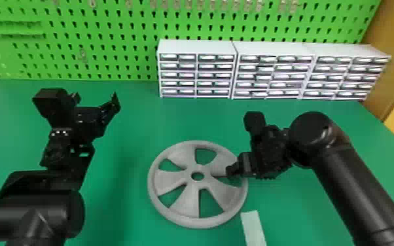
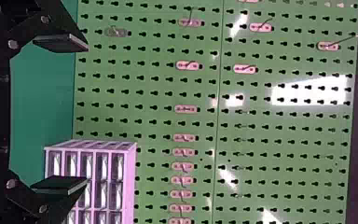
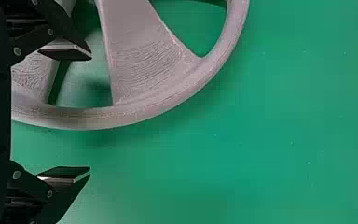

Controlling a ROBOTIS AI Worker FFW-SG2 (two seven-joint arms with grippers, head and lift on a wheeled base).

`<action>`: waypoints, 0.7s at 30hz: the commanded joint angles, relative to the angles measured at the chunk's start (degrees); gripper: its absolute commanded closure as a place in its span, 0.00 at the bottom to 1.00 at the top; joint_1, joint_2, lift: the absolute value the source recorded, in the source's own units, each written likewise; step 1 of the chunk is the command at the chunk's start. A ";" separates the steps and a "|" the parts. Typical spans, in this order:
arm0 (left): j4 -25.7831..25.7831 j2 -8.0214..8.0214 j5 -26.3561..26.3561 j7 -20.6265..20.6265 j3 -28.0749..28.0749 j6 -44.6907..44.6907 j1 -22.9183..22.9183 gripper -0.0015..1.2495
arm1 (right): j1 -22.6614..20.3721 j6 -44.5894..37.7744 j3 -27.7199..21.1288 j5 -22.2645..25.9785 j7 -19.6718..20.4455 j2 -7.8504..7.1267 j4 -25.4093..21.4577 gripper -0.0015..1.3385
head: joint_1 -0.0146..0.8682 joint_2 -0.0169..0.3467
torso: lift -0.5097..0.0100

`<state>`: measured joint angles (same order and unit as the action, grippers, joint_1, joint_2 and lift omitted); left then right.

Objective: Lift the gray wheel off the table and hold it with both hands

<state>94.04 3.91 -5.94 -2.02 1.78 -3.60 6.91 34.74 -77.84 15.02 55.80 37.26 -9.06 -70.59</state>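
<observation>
Gray, round, spoked wheel (image 1: 186, 201) lies ungripped on the smooth green table (image 1: 124, 202); black two-fingered right gripper (image 3: 90, 112) gapes at its rim, matching left gripper (image 2: 87, 113) gapes well apart; lifting remains.

the wheel (image 1: 186, 204) lies on the tabletop (image 1: 121, 216), between the left hand (image 1: 95, 98) and the right hand (image 1: 232, 171). the left hand is well apart from the wheel, farther back than it; the right hand is at the wheel's right side, and the right wrist view shows the rim across the gap between its fingers. a strip (image 1: 253, 225) lies before the wheel, to its right. behind the wheel, three drawer units (image 1: 273, 49) stand side by side on the tabletop, reaching to the right, before the pegboard (image 1: 114, 41).
</observation>
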 commanded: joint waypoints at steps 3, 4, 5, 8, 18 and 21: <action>0.00 -0.04 0.05 0.00 -0.02 0.00 0.12 0.21 | -0.02 0.23 0.28 -0.16 0.00 0.18 0.37 0.30 | 0.82 0.09 | 0.79; 0.00 -0.04 0.05 0.00 0.07 0.00 0.12 0.21 | -0.02 0.32 0.28 -0.16 0.00 0.18 0.45 0.31 | 0.82 0.09 | 0.79; 0.00 -0.04 0.05 0.00 0.07 0.00 0.12 0.21 | -0.02 0.40 0.28 -0.16 0.00 0.18 0.45 0.31 | 0.82 0.09 | 0.79; 0.00 -0.04 0.05 0.00 0.07 0.00 0.12 0.21 | -0.02 0.40 0.28 -0.25 0.00 0.18 0.54 0.34 | 0.82 0.09 | 0.79; 0.00 0.05 0.05 0.00 0.15 0.09 0.12 0.21 | -0.11 0.14 0.28 -0.34 0.00 0.18 0.72 0.45 | 0.82 0.09 | 0.79; 0.00 0.05 0.05 0.00 0.15 0.17 0.12 0.21 | -0.20 -0.12 0.28 -0.34 0.00 0.18 0.72 0.51 | 0.82 0.09 | 0.79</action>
<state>94.04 3.89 -5.89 -2.02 1.92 -3.50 7.03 34.62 -77.66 15.27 55.47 37.26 -8.88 -69.90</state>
